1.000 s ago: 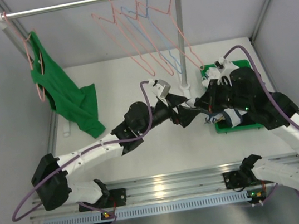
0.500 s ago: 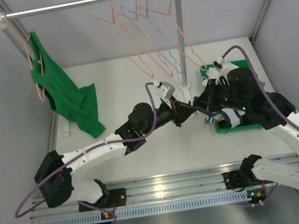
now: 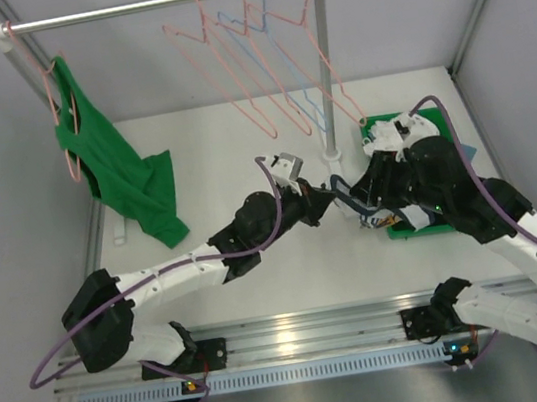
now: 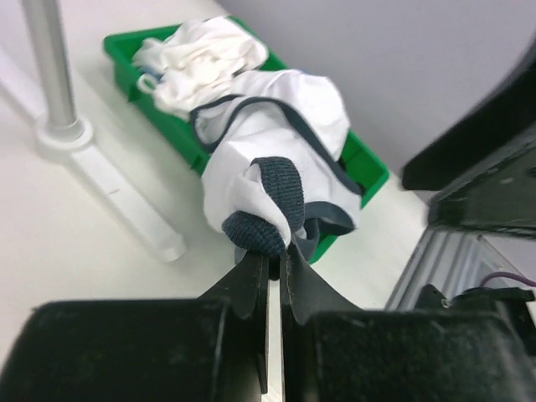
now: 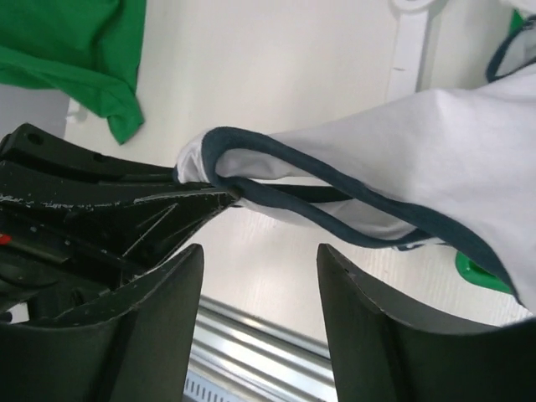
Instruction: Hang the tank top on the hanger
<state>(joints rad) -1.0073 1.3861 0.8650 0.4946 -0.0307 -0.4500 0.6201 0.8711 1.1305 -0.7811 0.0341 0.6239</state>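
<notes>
Left tool (image 4: 275, 251) clamped on navy trim (image 4: 268, 180) of tank top (image 4: 276, 109), which trails from green bin (image 4: 124, 69) above the desk (image 4: 50, 226). Right tool (image 5: 260, 260) apart, seemingly holding nothing. Cloth likely light, limp, stretchy; best gripped at trimmed edges, not mid-panel

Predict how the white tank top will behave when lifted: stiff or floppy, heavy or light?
Probably floppy: the tank top sags in folds from the left claw. Likely light: a thin pinch of trim holds it.
</notes>
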